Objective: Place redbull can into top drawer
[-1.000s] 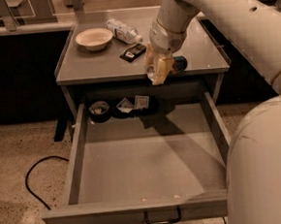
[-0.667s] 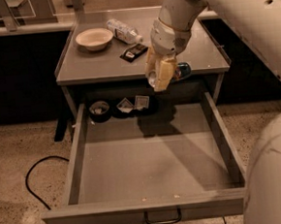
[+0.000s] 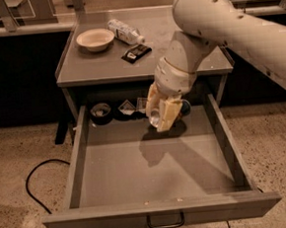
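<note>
Redbull can (image 3: 155, 118), single, in gripper (image 3: 162, 124) over top drawer (image 3: 153, 182).

Slim silver-blue redbull can (image 3: 154, 118) clamped in gripper (image 3: 164, 120) fingers, tilted, above rear of wide grey metal top drawer (image 3: 138, 173), drawer pulled open.

High front view, angled down into top drawer (image 3: 137, 171), close, gripper (image 3: 162, 120) mid-frame

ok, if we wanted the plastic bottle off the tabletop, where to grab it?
Mid-body, from above, jaws across its width: the plastic bottle lies on its side, angled, with the bowl close beside it. The gripper is busy, though: it hangs over the back of the open top drawer, shut on the redbull can.
</note>
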Controlling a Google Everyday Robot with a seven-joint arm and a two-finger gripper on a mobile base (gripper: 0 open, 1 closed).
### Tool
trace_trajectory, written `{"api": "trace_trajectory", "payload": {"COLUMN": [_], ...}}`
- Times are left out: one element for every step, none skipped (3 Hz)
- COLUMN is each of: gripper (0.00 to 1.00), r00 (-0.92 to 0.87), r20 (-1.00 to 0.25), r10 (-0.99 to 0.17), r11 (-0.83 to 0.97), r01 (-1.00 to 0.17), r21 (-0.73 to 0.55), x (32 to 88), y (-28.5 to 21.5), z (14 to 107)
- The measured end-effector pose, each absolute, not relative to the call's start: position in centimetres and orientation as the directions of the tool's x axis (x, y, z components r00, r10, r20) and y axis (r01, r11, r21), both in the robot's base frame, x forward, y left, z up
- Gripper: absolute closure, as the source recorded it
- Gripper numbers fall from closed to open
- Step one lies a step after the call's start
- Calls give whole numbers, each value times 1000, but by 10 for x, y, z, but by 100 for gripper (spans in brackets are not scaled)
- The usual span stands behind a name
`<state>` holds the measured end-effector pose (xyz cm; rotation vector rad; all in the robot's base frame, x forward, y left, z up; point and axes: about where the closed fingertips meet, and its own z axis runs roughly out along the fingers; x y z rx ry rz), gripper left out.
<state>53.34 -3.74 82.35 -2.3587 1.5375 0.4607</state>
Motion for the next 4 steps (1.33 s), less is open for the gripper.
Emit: {"api": "trace_trajectory", "payload": {"gripper": [100,100,100,100], "r00": [436,436,392,300], "r20": [-448,-448,-453,-458], "r10": [-780,-780,-801,-837], "r11": [-462,-462,-415,-318], "r01": [-885,-885,-908,-947], "r21": [-58,-58,-51,-39], "x": [520,520,517,519], "y": [-13,-13,-17,-10], "z": [761,761,739,691]}}
